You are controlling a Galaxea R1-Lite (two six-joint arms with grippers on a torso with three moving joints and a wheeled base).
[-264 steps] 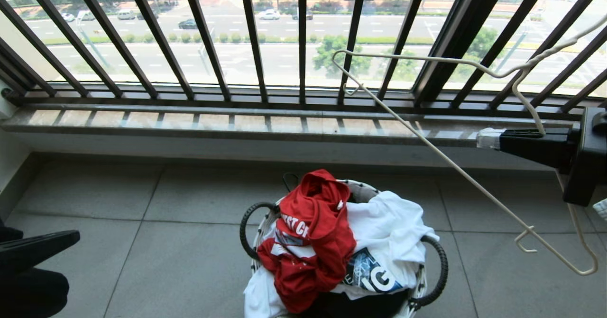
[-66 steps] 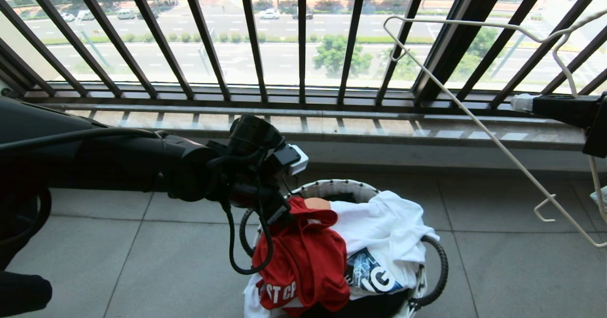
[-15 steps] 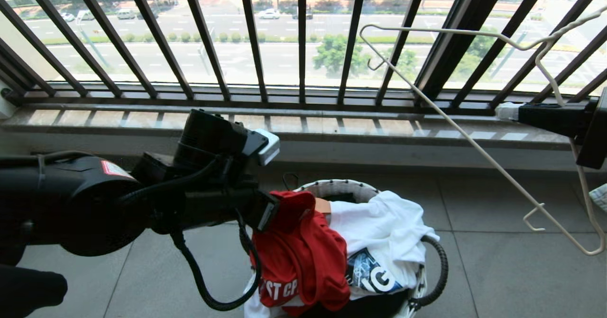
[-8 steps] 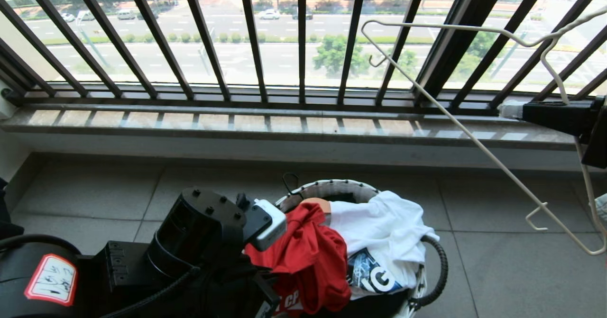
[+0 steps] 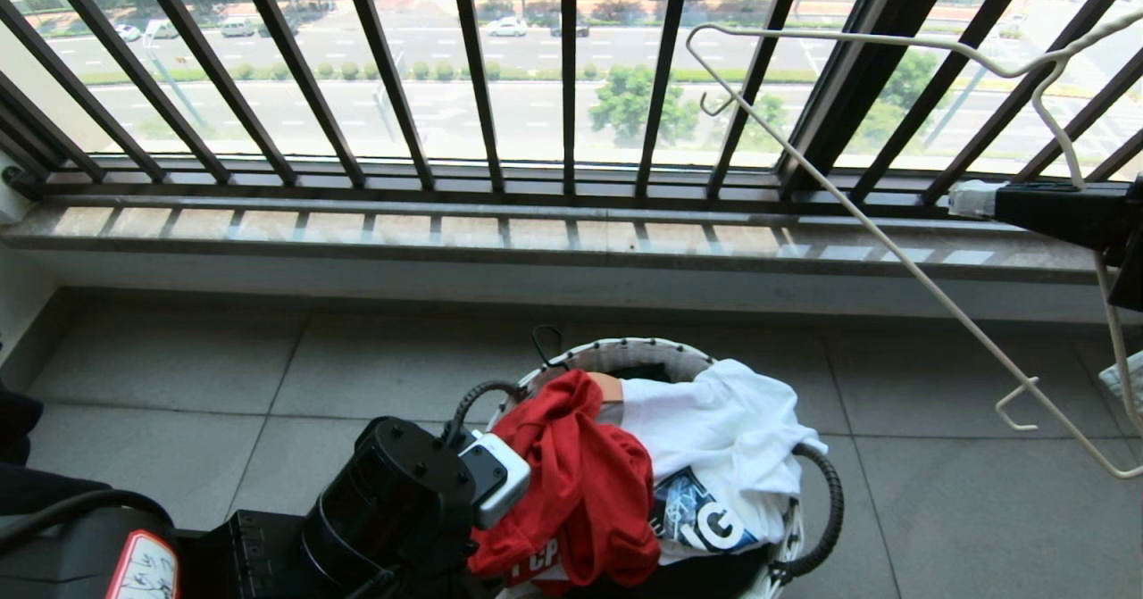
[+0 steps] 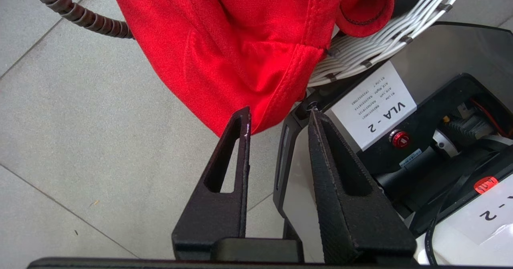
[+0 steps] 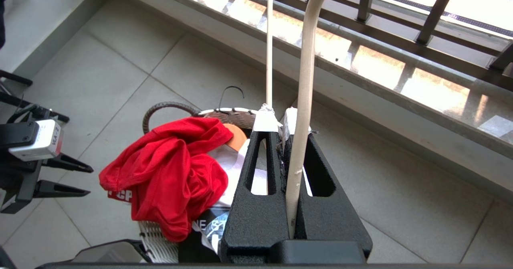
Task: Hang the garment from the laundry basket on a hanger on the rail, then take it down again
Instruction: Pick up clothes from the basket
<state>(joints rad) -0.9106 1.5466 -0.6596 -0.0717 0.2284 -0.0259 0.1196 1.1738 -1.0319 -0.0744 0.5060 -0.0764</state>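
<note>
The black window railing (image 5: 384, 72) spans the far side of the scene above the tiled floor (image 5: 268, 385). No rail is in view. The laundry basket (image 5: 808, 528) stands on the floor at the near centre, filled with clothing. The red T-shirt (image 5: 580, 483) lies bunched on the left side of the pile, one fold hanging over the basket's left rim; a white T-shirt (image 5: 723, 429) lies to its right.

The left pincer (image 6: 276, 116) sits low at the basket's near-left side, partly spread and holding nothing. In the left wrist view the hanging red hem is just beyond the fingertips, slightly toward the left finger (image 6: 236, 148). The fold's long axis runs downward from the rim.

The right pincer (image 7: 286, 148) is raised at the right, well apart from the basket, pressed together on the cream wire hanger (image 5: 893, 251), which slants across the window.

The left arm is nearer the T-shirt. Judgement: the coming grasp depends on advancing the fingers to straddle the hem.
</note>
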